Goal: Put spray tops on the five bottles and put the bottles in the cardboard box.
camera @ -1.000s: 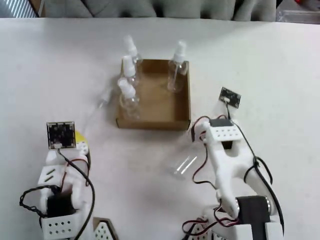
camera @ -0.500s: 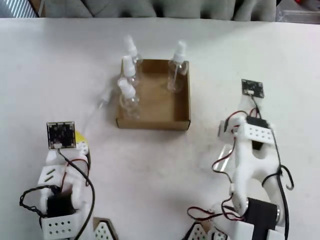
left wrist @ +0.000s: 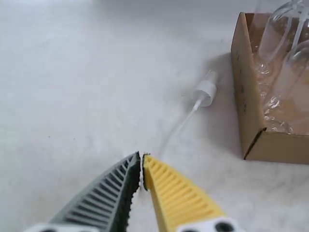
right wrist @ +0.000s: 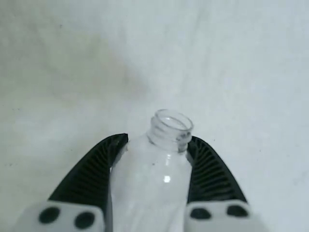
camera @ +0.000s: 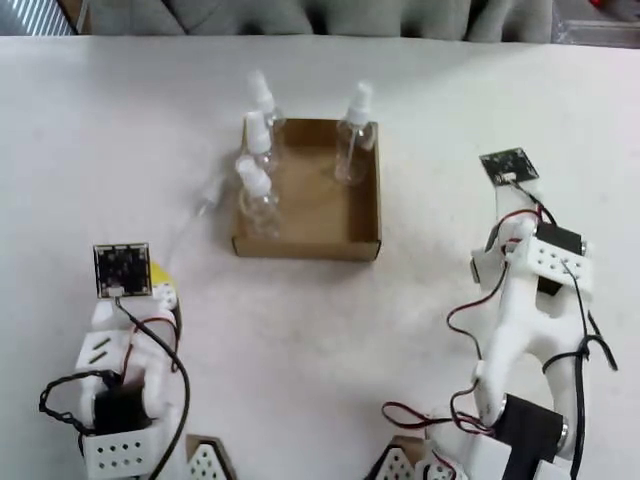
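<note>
Currently, right gripper (right wrist: 158, 139) clasps an uncapped bottle (right wrist: 149, 186).

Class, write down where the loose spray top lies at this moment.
In the high view the spray top lies on the table beside the box, on the left arm's side, ahead of the left hand.

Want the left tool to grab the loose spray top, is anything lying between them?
Nothing visible. Only bare table lies between the left tool and the spray top; the box stands beside the top, off that line.
</note>
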Robot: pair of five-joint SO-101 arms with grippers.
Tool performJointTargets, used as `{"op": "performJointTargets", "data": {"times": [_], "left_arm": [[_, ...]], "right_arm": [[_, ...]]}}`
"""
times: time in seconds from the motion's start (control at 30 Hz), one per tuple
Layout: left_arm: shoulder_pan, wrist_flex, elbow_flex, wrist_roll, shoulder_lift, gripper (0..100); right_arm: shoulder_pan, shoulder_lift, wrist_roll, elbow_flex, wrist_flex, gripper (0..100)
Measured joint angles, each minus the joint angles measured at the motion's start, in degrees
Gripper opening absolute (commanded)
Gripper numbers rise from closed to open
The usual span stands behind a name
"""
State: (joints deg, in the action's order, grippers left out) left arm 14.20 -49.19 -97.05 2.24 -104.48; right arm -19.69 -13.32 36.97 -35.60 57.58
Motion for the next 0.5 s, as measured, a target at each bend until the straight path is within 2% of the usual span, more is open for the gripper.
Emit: {"op": "performJointTargets", "data": {"times": [0.2, 0.3, 0.5], "left_arm": [[0.0, 0.0, 0.0, 0.0, 0.0, 2], [0.0, 0.0, 0.0, 0.0, 0.0, 2], [0.0, 0.0, 0.0, 0.0, 0.0, 2]], "right_arm": [[0.1, 11.2, 11.4, 1.9, -7.2, 2.6], [-0.7, 16.9, 11.8, 5.6, -8.2, 6.7], [-1.6, 19.5, 6.2, 9.3, -8.4, 26.5]]}}
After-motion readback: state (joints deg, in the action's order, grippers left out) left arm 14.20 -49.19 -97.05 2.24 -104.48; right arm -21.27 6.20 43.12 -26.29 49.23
